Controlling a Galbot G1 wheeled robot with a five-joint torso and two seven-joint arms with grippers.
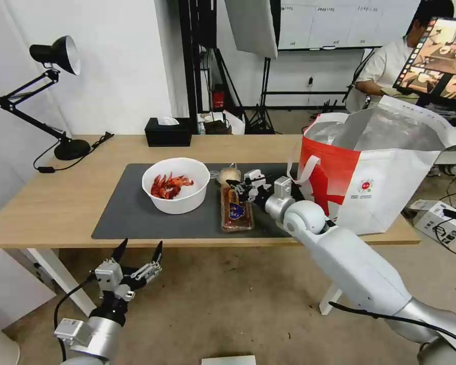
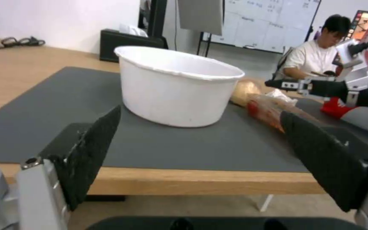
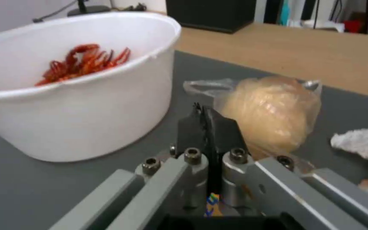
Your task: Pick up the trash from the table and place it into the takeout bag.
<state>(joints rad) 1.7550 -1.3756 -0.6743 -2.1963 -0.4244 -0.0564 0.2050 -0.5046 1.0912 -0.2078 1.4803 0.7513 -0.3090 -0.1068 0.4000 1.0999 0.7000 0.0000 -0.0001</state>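
a white round bowl [image 1: 176, 185] of red crayfish shells sits upright on the dark grey mat [image 1: 131, 213] of the light-wood table [image 1: 50, 203]. just beside it lie a beige bagged lump [image 1: 229, 175], a clear tray [image 1: 236, 212] of scraps and a crumpled tissue [image 3: 363, 142]. the white-and-red takeout bag [image 1: 375, 172] stands open at the table's right end.
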